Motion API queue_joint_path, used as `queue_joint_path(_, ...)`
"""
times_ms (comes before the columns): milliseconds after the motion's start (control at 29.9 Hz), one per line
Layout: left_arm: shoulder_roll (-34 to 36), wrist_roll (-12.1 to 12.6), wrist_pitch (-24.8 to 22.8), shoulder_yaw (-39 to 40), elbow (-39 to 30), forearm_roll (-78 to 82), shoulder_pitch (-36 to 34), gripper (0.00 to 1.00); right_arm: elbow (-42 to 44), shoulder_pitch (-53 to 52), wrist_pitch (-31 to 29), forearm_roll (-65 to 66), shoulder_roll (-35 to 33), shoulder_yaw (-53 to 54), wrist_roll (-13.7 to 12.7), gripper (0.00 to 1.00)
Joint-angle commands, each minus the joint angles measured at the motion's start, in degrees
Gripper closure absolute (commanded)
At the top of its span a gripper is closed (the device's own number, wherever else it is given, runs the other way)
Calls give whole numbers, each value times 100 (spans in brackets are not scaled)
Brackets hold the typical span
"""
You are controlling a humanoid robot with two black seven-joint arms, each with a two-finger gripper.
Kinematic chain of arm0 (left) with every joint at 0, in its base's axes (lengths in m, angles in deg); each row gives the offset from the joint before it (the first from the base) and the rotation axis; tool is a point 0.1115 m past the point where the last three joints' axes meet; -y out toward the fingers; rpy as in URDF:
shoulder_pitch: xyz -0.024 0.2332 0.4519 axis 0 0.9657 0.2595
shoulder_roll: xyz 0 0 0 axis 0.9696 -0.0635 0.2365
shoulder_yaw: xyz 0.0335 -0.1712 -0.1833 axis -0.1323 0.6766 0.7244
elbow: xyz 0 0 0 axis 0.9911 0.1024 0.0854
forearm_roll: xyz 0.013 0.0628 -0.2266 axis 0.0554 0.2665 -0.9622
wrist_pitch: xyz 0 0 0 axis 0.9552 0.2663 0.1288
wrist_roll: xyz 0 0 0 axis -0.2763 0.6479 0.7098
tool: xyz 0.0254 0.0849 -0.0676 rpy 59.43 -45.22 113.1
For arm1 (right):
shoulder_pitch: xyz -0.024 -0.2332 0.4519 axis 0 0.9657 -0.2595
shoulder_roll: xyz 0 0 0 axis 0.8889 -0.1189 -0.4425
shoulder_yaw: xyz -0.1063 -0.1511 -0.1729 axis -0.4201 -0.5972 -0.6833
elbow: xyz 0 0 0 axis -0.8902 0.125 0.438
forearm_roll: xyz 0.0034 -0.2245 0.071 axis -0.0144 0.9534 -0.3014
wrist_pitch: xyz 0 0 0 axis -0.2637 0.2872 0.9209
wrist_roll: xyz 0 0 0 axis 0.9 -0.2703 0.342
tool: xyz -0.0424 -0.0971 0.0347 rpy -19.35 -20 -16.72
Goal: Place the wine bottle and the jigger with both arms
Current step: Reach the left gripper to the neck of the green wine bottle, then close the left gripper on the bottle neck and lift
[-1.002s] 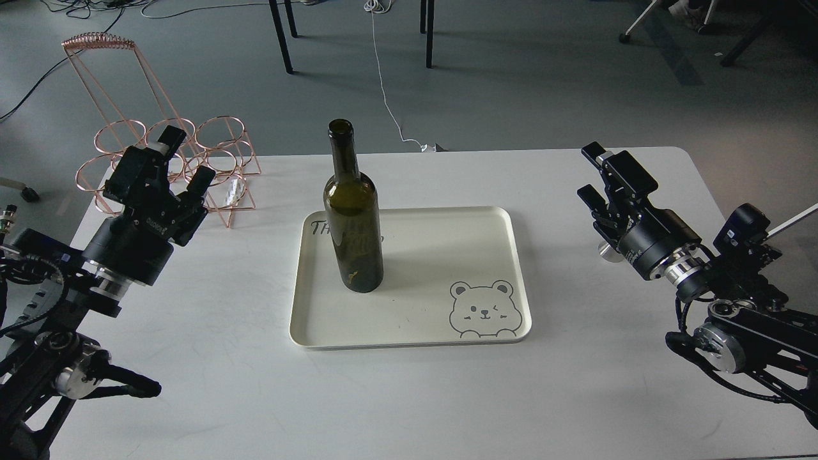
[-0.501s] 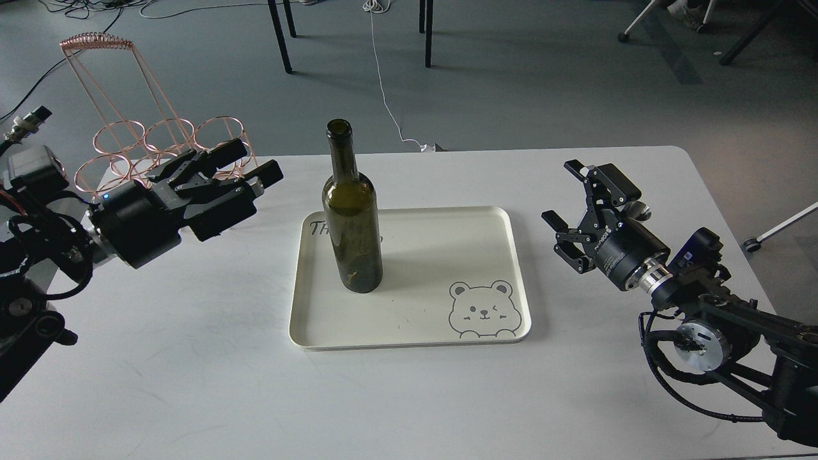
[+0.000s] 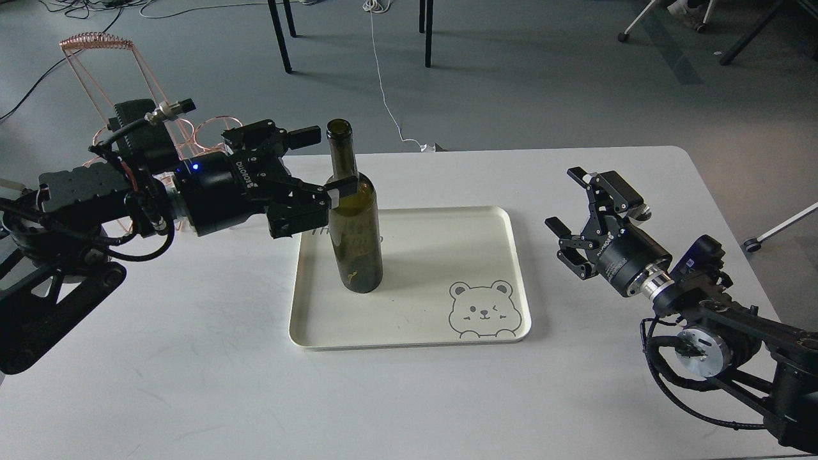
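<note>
The left gripper (image 3: pixel 323 163) is open around the neck and shoulder of the wine bottle (image 3: pixel 353 217), which stands upright on the cream tray (image 3: pixel 498 268); it is not gripped yet. The right gripper (image 3: pixel 572 207) is open and empty above the table, and the jigger (image 3: pixel 642 211) is mostly hidden just behind it, so I judge both placements are left.

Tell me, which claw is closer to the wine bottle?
The left claw. Its open fingers sit at the wine bottle, at its shoulder and neck. The right claw hangs open well off to the bottle's right, past the tray.
</note>
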Motion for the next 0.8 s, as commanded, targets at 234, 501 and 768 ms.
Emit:
queue_joint_path(234,-292,1,17,-255,504,-15,-374,2,8,79,25,3,-3,23,0,2)
queue_joint_path(501,-512,1,35,-264,706,-15,-383,3,8,88,25,12,-3,23,0,2)
queue_joint_path(768,-688,1,52,-264,812,-15,-383,21,8,79,25,12,-3,23,0,2)
